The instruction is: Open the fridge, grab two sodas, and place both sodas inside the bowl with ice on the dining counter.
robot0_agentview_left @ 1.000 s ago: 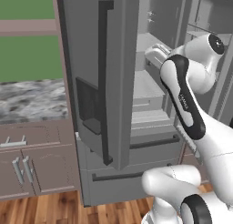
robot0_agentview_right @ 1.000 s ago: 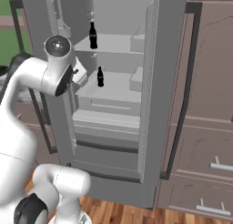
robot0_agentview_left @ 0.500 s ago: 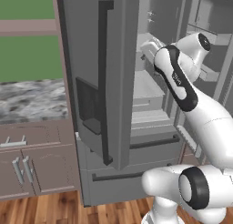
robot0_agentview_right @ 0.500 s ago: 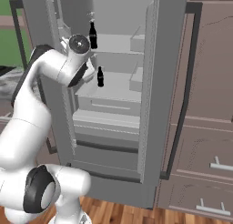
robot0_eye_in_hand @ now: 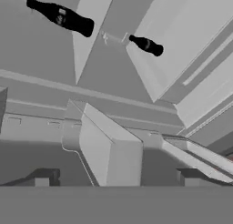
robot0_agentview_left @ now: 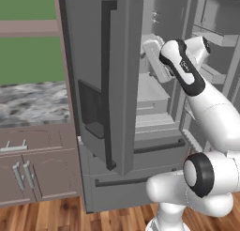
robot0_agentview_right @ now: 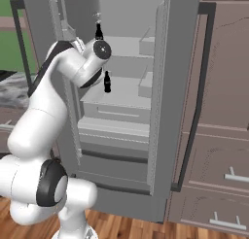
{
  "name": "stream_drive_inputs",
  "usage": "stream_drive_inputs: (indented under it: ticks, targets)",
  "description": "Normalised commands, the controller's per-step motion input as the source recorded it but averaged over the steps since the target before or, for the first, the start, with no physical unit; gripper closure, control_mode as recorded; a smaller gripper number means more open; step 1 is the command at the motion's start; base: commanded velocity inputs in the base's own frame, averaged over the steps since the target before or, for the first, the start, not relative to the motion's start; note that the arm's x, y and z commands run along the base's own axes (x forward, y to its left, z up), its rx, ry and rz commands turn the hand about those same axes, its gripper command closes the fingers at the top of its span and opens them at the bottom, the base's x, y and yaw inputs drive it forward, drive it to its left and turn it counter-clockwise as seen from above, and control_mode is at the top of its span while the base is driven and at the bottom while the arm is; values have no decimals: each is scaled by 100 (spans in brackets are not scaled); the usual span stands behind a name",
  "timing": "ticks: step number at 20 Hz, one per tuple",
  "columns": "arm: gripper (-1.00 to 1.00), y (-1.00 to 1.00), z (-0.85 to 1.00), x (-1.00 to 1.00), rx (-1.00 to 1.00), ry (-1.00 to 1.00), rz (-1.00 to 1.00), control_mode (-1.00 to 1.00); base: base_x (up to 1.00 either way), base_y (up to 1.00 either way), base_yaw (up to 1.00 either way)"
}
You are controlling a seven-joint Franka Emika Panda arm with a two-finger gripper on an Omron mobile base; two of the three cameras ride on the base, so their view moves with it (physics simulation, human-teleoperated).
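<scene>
Inside the open fridge [robot0_agentview_right: 160,111], arm bent, hand [robot0_eye_in_hand: 113,175] wide, facing two sodas [robot0_eye_in_hand: 61,17].

Fridge [robot0_agentview_left: 93,61] looked like matt grey brushed steel outside, with a darker, smooth handle [robot0_agentview_left: 108,84]. Inner shelves [robot0_agentview_right: 121,94] were pale grey, smooth, plastic-like, no shine. Two sodas [robot0_eye_in_hand: 61,17] [robot0_eye_in_hand: 146,45] were near-black, glossy like glass or hard plastic, one with a pale label patch. Worktop [robot0_agentview_left: 33,103] was grey-white marbled stone, slightly polished. Cabinets [robot0_agentview_right: 219,136] were matt brown wood with light metal pulls [robot0_agentview_right: 237,177]. Floor [robot0_agentview_left: 42,216] was warm wood planks, satin sheen.
</scene>
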Motion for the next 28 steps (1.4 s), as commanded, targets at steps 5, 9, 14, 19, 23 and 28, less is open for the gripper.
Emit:
stream_drive_inputs:
  ticks: [5, 9, 14, 19, 23, 28]
  targets:
    - [-100, 49, -3, -19, 7, 0, 18, -100, 0, 0, 0]
    - [-100, 58, 0, -44, 2, 0, 22, -100, 0, 0, 0]
    - [-100, 59, 0, -55, 0, 0, 23, -100, 0, 0, 0]
    - [-100, 70, -4, -52, 0, 0, 21, -100, 0, 0, 0]
    - [-100, 86, -7, -45, 0, 0, 16, -100, 0, 0, 0]
    - [-100, 94, -9, -35, 0, 0, 13, -100, 0, 0, 0]
